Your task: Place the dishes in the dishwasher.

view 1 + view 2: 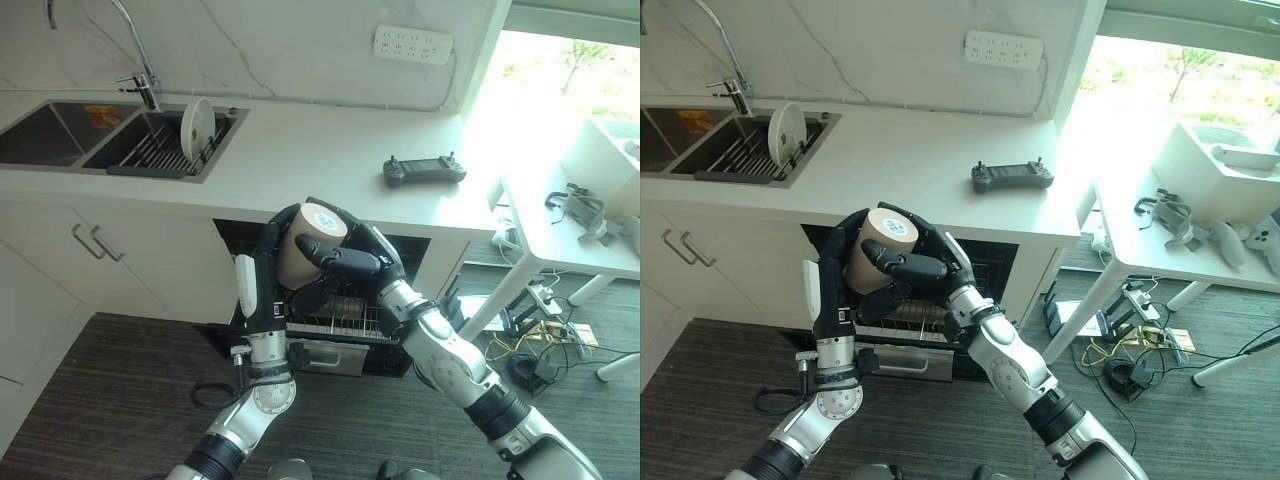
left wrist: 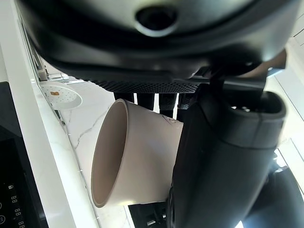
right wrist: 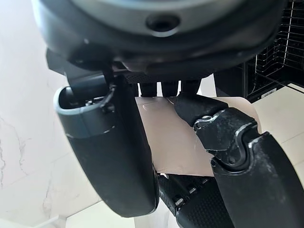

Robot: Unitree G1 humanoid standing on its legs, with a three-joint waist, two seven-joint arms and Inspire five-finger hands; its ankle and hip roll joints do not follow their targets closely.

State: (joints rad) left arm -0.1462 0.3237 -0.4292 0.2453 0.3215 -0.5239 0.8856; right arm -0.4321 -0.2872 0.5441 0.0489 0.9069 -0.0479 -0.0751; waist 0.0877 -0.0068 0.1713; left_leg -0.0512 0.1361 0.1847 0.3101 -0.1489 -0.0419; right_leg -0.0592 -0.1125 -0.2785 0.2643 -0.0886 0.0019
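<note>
Both hands, left hand (image 1: 262, 285) and right hand (image 1: 345, 262), curl their fingers round one beige cup (image 1: 305, 243), steadying it above the open dishwasher (image 1: 345, 325) rack.

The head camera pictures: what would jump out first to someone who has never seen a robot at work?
First, a beige cup held up in mid-air by both dark hands, the left robot hand and the right robot hand curled round it, in front of the open dishwasher under the white counter. Next, a single white plate standing on edge in the sink rack at the far left, and a black handheld controller lying on the counter to the right.
</note>
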